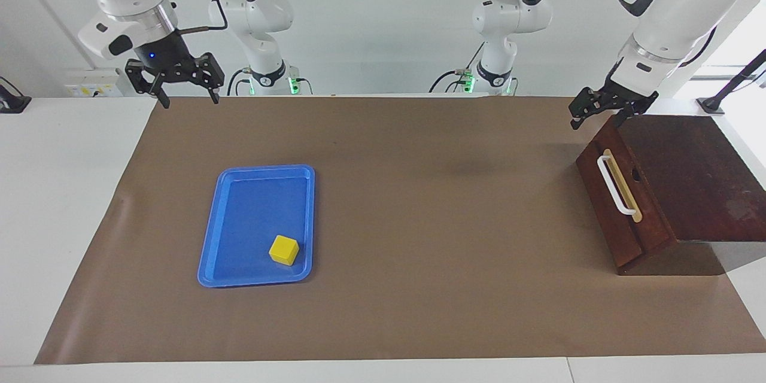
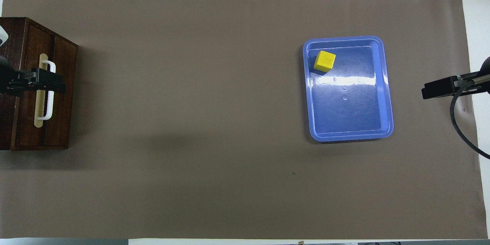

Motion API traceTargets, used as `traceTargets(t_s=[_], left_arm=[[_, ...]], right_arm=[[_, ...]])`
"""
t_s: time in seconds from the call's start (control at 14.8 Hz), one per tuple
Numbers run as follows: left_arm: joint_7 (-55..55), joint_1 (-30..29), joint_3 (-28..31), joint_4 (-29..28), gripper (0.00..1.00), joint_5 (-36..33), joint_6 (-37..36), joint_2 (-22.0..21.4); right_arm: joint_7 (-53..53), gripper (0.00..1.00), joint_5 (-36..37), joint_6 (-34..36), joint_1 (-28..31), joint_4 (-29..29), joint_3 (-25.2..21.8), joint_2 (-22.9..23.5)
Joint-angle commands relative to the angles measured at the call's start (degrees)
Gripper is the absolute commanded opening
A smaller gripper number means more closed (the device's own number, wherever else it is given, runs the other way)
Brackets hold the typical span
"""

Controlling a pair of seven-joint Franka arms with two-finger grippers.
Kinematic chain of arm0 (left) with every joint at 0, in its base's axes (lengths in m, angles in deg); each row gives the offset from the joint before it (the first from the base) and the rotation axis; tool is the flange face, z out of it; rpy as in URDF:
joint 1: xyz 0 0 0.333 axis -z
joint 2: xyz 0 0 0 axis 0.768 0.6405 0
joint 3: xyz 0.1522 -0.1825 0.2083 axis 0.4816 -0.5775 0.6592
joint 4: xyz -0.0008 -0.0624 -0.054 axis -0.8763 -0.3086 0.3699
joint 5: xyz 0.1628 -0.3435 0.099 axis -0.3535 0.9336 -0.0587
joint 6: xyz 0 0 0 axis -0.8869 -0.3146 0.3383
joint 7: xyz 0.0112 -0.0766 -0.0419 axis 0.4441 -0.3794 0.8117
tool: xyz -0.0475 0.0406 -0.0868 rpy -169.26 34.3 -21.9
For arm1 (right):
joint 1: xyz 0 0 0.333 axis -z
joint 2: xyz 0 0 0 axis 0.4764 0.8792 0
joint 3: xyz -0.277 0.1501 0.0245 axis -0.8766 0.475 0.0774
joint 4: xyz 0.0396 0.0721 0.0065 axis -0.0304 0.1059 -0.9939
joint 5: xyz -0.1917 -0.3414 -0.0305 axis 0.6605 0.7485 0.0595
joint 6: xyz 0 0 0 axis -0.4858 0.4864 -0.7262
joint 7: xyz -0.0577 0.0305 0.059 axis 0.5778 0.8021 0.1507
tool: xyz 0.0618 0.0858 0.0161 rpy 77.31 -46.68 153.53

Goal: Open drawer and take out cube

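Observation:
The drawer (image 1: 649, 215) is shut in its dark wooden box (image 1: 700, 179) at the left arm's end of the table; none of its inside shows. Its white bar handle (image 1: 616, 187) faces the table's middle and also shows in the overhead view (image 2: 48, 113). My left gripper (image 1: 598, 121) is open in the air over the middle of the drawer front, clear of the handle. The yellow cube (image 1: 283, 249) lies in a blue tray (image 1: 251, 209), in the corner farthest from the robots (image 2: 324, 61). My right gripper (image 1: 188, 99) is open and moving, raised over the brown mat's edge.
The blue tray (image 2: 352, 115) lies flat on the brown mat (image 1: 419, 221) toward the right arm's end. The box stands at the mat's edge, partly on the white tabletop (image 1: 60, 221). Bare mat lies between tray and box.

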Motion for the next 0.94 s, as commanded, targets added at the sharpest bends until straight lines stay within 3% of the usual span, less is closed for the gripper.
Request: traceTargets(t_s=[0.0, 0.4, 0.88], left_arm=[[-0.68, 0.05, 0.22, 0.72, 1.00, 0.51, -1.08, -0.08], [-0.68, 0.22, 0.22, 1.25, 1.00, 0.51, -1.70, 0.09], [-0.68, 0.31, 0.14, 2.91, 1.00, 0.34, -3.36, 0.62]], right_arm=[[1.33, 1.00, 1.25, -4.10, -0.13, 4.79, -0.78, -1.24], [1.60, 1.00, 2.83, 3.18, -0.04, 1.02, -0.70, 0.26], [2.13, 1.00, 2.83, 4.60, -0.05, 1.80, -0.61, -0.01]])
